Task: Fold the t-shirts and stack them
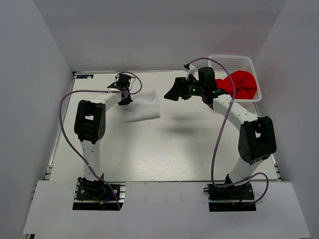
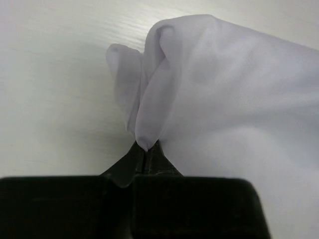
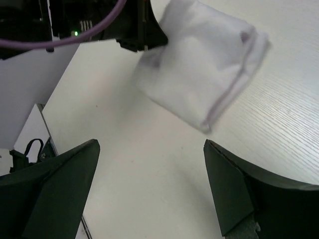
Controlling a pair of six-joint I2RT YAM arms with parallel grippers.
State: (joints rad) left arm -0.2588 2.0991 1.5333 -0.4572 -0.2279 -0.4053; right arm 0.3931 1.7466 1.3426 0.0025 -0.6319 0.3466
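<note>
The white t-shirt [image 1: 143,106] lies folded into a small square on the table at the back left. My left gripper [image 1: 125,98] is at its left edge, shut on a pinched-up fold of the white cloth [image 2: 149,99]; its jaws [image 2: 144,152] meet on the fold's tip. The red t-shirt [image 1: 242,84] is bunched in the white lattice basket [image 1: 234,61] at the back right. My right gripper [image 1: 174,92] hovers above the table between the two shirts, open and holding nothing. In the right wrist view its wide-apart fingers [image 3: 152,144] frame bare table, with the white t-shirt [image 3: 199,74] beyond.
The basket stands against the back right corner of the table [image 1: 164,154]. White walls close in the back and both sides. The left arm's black wrist and purple cable [image 3: 99,25] show in the right wrist view beside the shirt.
</note>
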